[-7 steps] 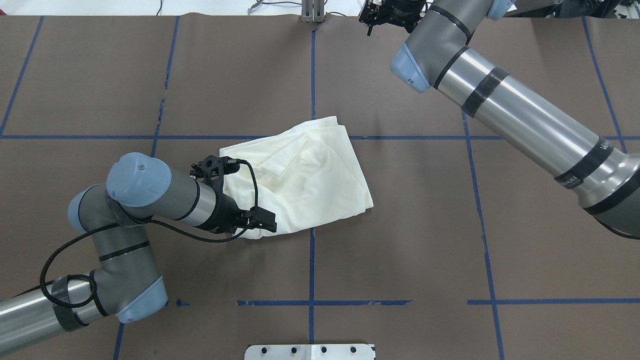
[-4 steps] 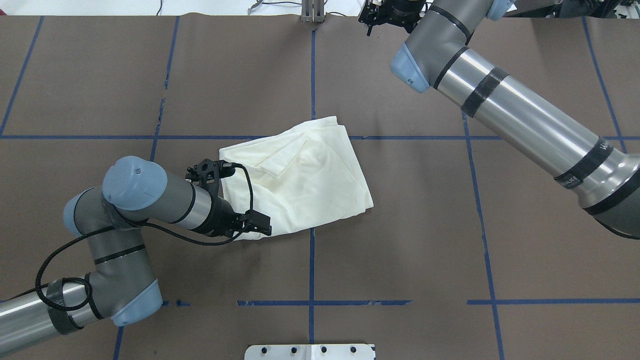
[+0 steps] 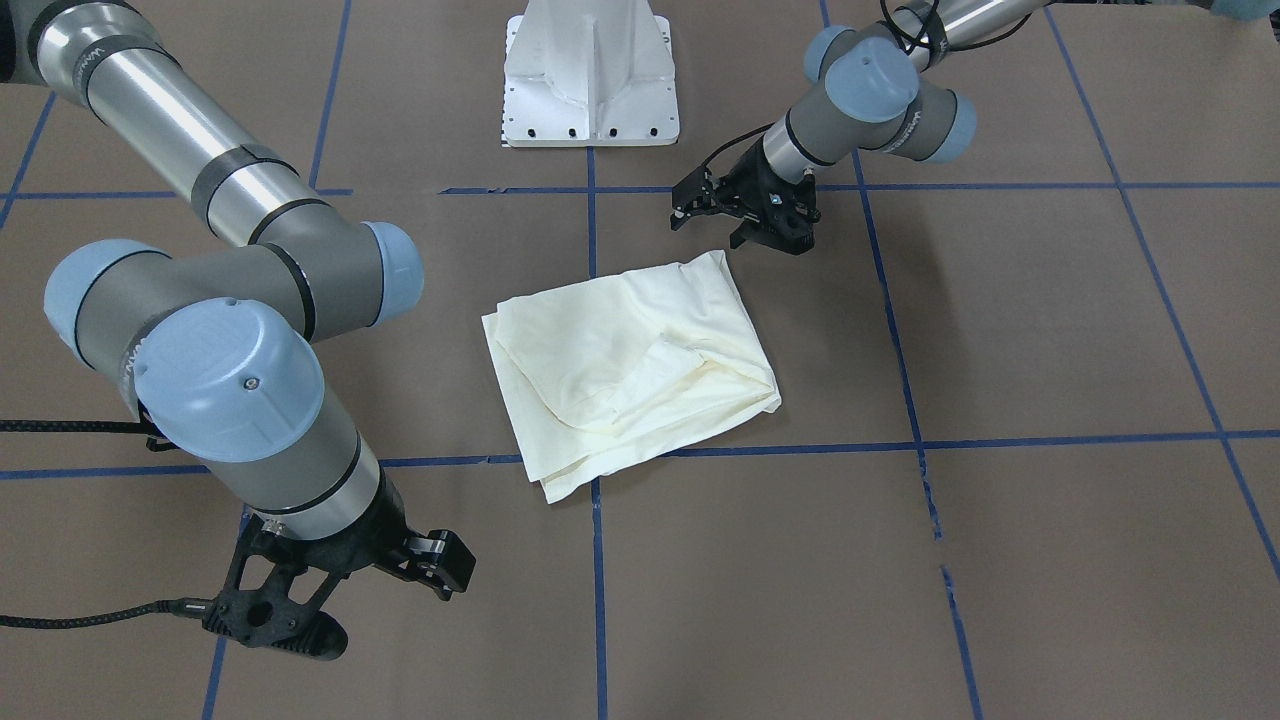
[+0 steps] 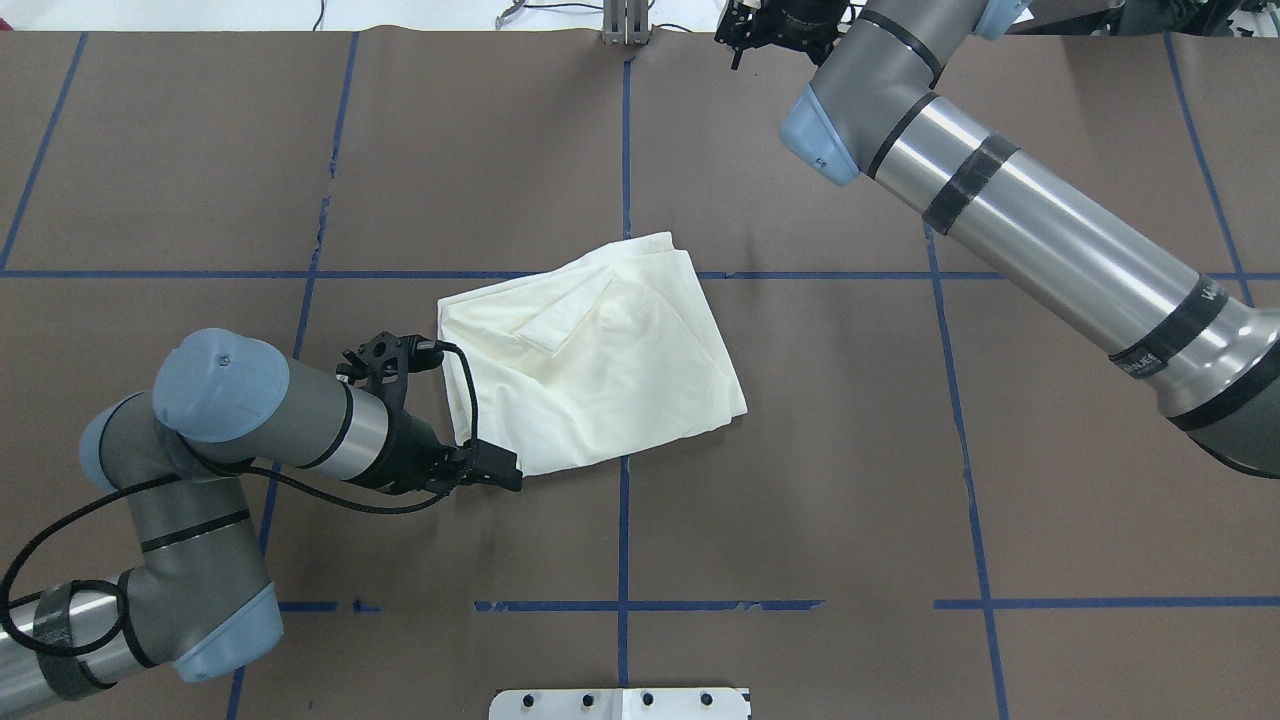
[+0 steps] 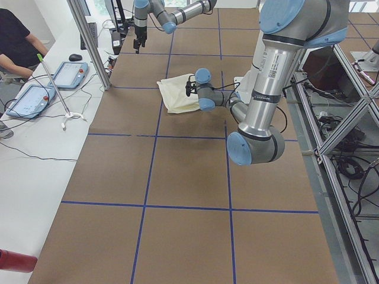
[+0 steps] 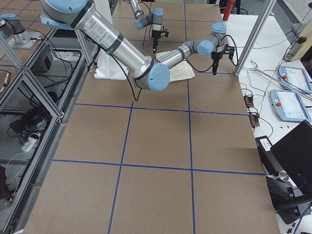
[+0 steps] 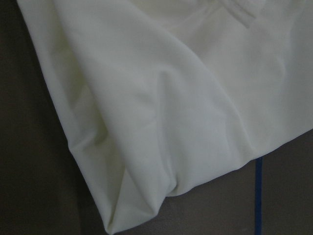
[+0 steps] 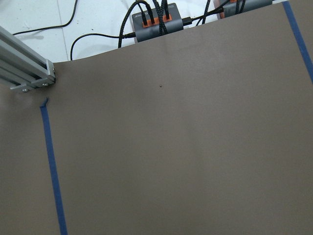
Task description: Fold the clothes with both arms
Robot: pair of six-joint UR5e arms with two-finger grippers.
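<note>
Folded cream cotton T-shirt (image 4: 600, 370) lies free on brown surface (image 4: 850, 450) | left black two-finger tool (image 3: 748, 232) just beside it | right tool (image 4: 772, 28) well apart | grip on both: empty, open or closed cannot tell

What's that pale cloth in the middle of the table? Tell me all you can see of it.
It is a cream shirt, soft matte fabric, folded into a rough four-sided bundle with a narrower flap creased across its top. Only plain cloth shows, no print. It lies flat on the brown table, covering a crossing of blue tape lines. The left gripper hovers beside one corner, seemingly not touching.
</note>
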